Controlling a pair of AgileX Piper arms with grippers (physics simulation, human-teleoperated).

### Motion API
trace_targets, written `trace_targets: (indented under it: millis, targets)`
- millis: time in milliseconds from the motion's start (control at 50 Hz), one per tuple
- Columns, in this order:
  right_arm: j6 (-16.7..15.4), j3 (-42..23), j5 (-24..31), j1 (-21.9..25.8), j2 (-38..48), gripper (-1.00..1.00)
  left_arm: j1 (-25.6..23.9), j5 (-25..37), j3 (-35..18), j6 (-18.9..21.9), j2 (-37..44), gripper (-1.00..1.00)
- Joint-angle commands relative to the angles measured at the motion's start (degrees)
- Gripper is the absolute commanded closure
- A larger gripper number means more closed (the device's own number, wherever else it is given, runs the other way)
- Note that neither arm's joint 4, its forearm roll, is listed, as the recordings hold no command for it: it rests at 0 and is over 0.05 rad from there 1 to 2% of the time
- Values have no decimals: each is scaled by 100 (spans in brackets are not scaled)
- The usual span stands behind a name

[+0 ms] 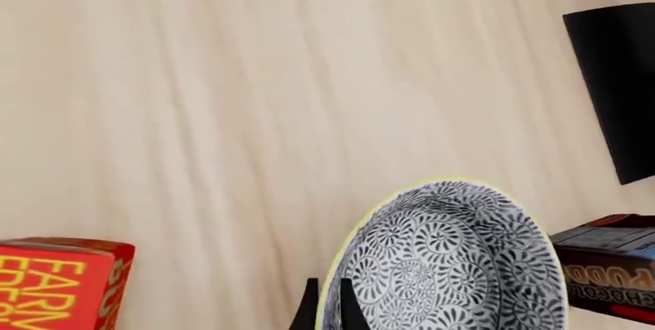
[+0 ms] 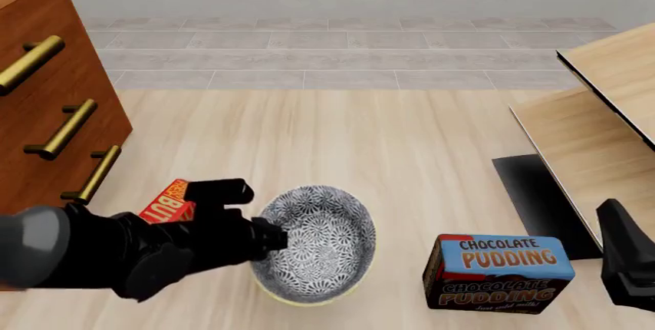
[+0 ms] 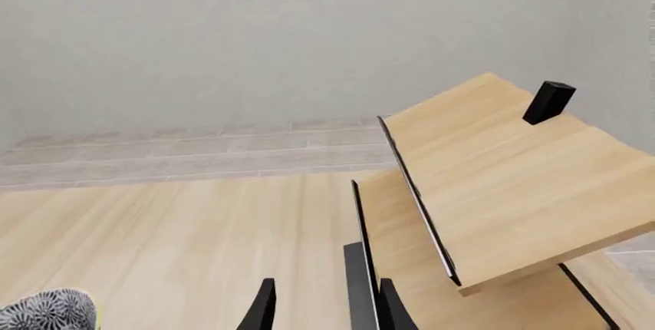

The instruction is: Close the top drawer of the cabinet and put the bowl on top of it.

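Left gripper [image 1: 327,307] clamped on bowl [image 2: 313,242] rim. Bowl right of cabinet [image 2: 46,92], beside pudding box [image 2: 498,272]. Right gripper [image 3: 322,307] narrowly parted, well right of bowl, holding nothing.

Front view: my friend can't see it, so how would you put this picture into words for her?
A black robot arm's left gripper grips the near-left rim of a grey-and-white patterned bowl above a pale wood table. A brown cabinet with brass handles stands at left; a chocolate pudding box sits at right.
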Motion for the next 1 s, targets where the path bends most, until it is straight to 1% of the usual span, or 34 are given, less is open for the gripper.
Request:
trace_targets:
  millis: [20, 140, 240, 300, 340, 420, 540, 560, 580, 640, 840, 860, 940, 1000]
  targets:
    - [13, -3, 7, -5, -9, -100, 220, 83, -27, 214, 12, 100]
    - [18, 1, -2, -8, -4, -100, 244, 128, -29, 216, -49, 100]
    - [21, -3, -8, -13, 4, -100, 250, 175, -1, 223, -291, 100]
    - [25, -11, -1, -16, 6, -100, 203, 163, 20, 118, -300, 100]
    - [26, -10, -3, -18, 6, -100, 220, 186, 14, 155, -326, 100]
    - [29, -7, 0, -22, 4, -100, 55, 269, 27, 117, -496, 100]
    - [8, 1, -9, 8, 22, -100, -39, 452, 47, 77, -835, 100]
    - [3, 0, -12, 13, 30, -100, 85, 513, 68, -20, -820, 100]
    - [-5, -1, -21, 21, 46, -100, -53, 543, 71, -235, -743, 100]
    - [-15, 3, -35, 30, 68, -100, -80, 752, 44, -94, -1111, 100]
    - [-50, 4, -51, 62, 107, -100, -261, 1429, -69, -128, -1829, 100]
    - [-52, 4, -60, 64, 121, -100, -167, 1555, -113, -14, -1994, 100]
    - [-59, 3, -92, 73, 168, -100, -35, 1912, -271, 209, -2449, 100]
    - [-73, 6, -109, 90, 186, -100, -71, 2102, -349, 194, -2604, 100]
